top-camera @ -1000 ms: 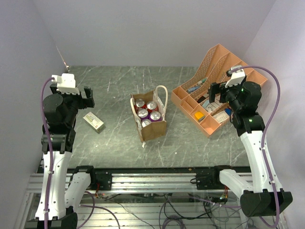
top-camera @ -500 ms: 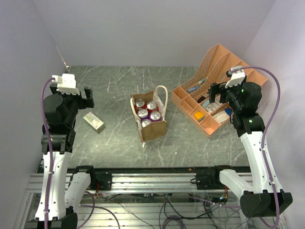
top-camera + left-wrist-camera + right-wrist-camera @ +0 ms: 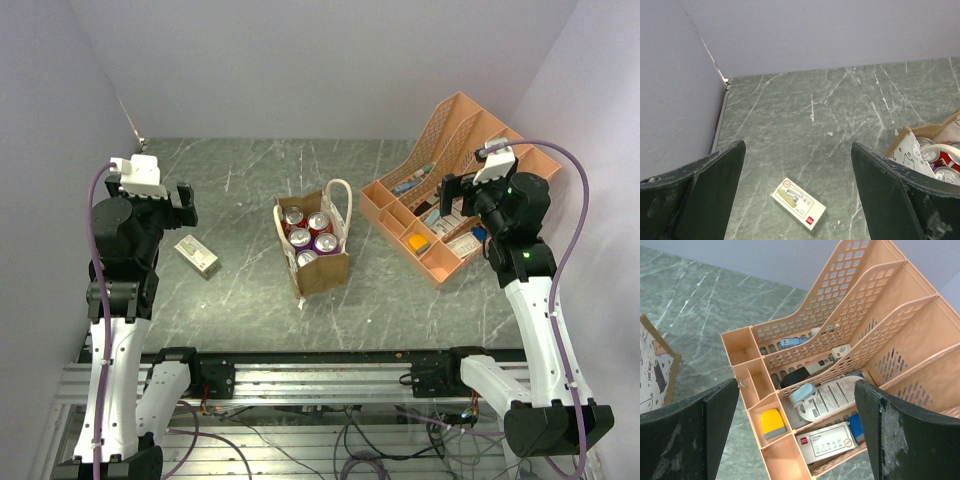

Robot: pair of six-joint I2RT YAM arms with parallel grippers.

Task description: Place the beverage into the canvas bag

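The tan canvas bag (image 3: pixel 322 268) with cream looped handles stands at the table's middle. Several beverage cans (image 3: pixel 309 234) sit upright inside it, red and purple tops showing. The bag's edge and can tops show at the right of the left wrist view (image 3: pixel 940 160). A printed side of the bag shows at the left of the right wrist view (image 3: pixel 655 370). My left gripper (image 3: pixel 172 196) is open and empty, raised at the left, well apart from the bag. My right gripper (image 3: pixel 452 190) is open and empty, raised over the orange organizer.
An orange plastic desk organizer (image 3: pixel 452 190) with stationery stands at the right, also in the right wrist view (image 3: pixel 840 340). A small stapler box (image 3: pixel 197 256) lies left of the bag, also in the left wrist view (image 3: pixel 798 203). Purple walls close the back and sides.
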